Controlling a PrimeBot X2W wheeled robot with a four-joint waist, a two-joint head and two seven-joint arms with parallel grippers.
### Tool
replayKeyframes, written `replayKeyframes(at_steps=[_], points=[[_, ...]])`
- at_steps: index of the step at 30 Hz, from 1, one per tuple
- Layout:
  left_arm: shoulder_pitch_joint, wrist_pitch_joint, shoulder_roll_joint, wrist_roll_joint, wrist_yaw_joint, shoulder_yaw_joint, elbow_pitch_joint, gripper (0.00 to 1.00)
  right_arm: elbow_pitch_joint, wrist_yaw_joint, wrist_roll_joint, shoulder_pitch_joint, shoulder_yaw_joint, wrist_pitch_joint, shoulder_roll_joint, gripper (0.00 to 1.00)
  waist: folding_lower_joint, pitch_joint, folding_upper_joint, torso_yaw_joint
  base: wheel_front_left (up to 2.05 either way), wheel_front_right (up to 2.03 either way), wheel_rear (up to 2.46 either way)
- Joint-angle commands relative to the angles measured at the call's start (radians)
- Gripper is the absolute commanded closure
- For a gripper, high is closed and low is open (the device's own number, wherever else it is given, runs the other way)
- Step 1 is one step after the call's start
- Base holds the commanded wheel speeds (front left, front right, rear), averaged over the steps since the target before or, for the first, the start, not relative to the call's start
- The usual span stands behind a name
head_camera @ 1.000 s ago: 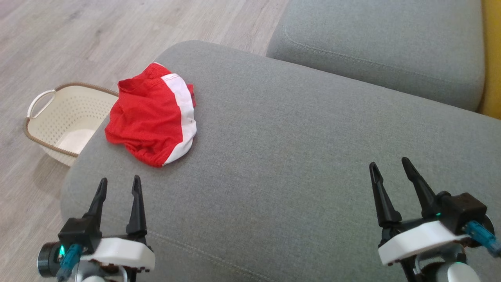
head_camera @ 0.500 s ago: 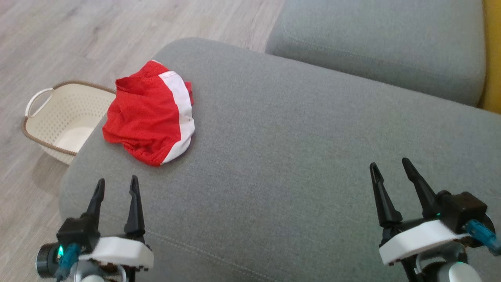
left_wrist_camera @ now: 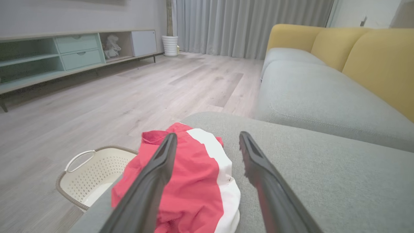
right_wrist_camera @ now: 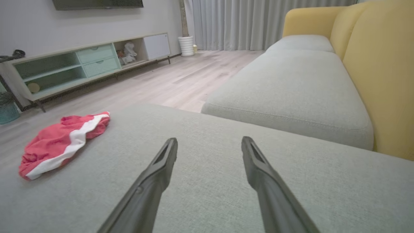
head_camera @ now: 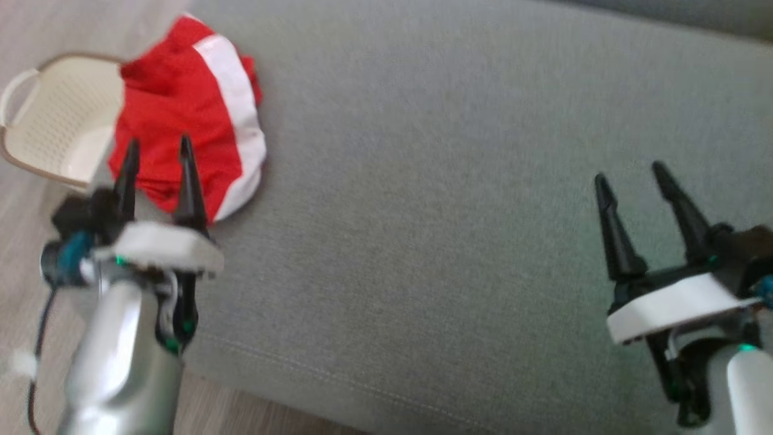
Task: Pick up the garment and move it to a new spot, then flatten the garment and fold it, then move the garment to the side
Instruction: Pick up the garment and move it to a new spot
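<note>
Holds the left gripper [head_camera: 158, 142] spread, aimed at the crumpled red-and-white garment [head_camera: 181, 90] on the sofa cushion [head_camera: 423, 181] corner beside the basket [head_camera: 54, 121], seemingly lined up for the pickup, with the right gripper [head_camera: 628, 172] also spread, idle well apart.

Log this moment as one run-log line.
phase: pre-grasp | garment: crumpled on cushion edge beside basket | left end effector: open, at garment, no grip | right end effector: open, empty, over cushion
</note>
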Motion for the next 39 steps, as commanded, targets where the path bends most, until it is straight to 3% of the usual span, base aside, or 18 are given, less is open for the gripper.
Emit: replayKeyframes(at_steps=[1, 8, 9, 10, 16, 17, 18, 21, 27, 30, 39], points=[[-0.099, -0.011, 0.019, -0.018, -0.018, 0.047, 0.040, 0.00, -0.051, 0.007, -0.013, -0.042, 0.009, 0.012, -0.019, 0.00, -0.0003, 0.103, 0.0000, -0.041, 0.00, 0.00, 0.00], [-0.324, 0.021, 0.028, -0.068, -0.114, 0.049, 0.417, 0.00, -0.071, 0.007, -0.015, -0.082, -0.004, 0.025, -0.033, 0.00, -0.0003, 0.172, 0.0000, -0.066, 0.00, 0.00, 0.00], [-0.324, 0.021, 0.028, -0.068, -0.114, 0.049, 0.417, 0.00, -0.071, 0.007, -0.015, -0.082, -0.004, 0.025, -0.033, 0.00, -0.0003, 0.172, 0.0000, -0.066, 0.00, 0.00, 0.00], [-0.383, 0.053, 0.029, -0.071, -0.137, 0.035, 0.515, 0.00, -0.070, 0.007, -0.013, -0.088, -0.009, 0.023, -0.031, 0.00, -0.0003, 0.178, 0.0000, -0.067, 0.00, 0.00, 0.00], [-0.510, 0.203, 0.034, -0.093, -0.184, 0.004, 0.759, 0.00, -0.059, 0.007, -0.005, -0.106, -0.005, 0.016, -0.023, 0.00, -0.0003, 0.184, 0.0000, -0.078, 0.00, 0.00, 0.00], [-0.522, 0.222, 0.037, -0.093, -0.189, -0.002, 0.788, 0.37, -0.056, 0.007, -0.003, -0.109, -0.004, 0.014, -0.021, 0.00, -0.0003, 0.182, 0.0000, -0.081, 0.00, 0.00, 0.00], [-0.532, 0.231, 0.039, -0.095, -0.193, -0.006, 0.810, 1.00, -0.052, 0.007, -0.001, -0.111, -0.003, 0.012, -0.020, 0.00, -0.0003, 0.180, 0.0000, -0.084, 0.00, 0.00, 0.00], [-0.546, 0.230, 0.047, -0.094, -0.198, -0.015, 0.843, 1.00, -0.046, 0.007, 0.004, -0.112, -0.004, 0.007, -0.017, 0.00, -0.0003, 0.174, 0.0000, -0.090, 0.00, 0.00, 0.00], [-0.558, 0.036, 0.071, -0.089, -0.177, -0.006, 0.848, 1.00, -0.030, 0.007, 0.011, -0.104, -0.017, -0.017, -0.007, 0.00, -0.0003, 0.138, 0.0000, -0.098, 0.00, 0.00, 0.00], [-0.547, -0.006, 0.082, -0.098, -0.173, 0.018, 0.798, 1.00, -0.025, 0.007, 0.018, -0.100, -0.022, -0.043, -0.001, 0.00, -0.0003, 0.108, 0.0000, -0.100, 0.00, 0.00, 0.00], [-0.272, -0.012, 0.103, -0.026, -0.128, 0.135, 0.265, 1.00, 0.006, 0.007, 0.026, -0.064, -0.045, -0.097, 0.018, 0.00, -0.0003, -0.006, 0.0000, -0.139, 0.00, 0.00, 0.00]])
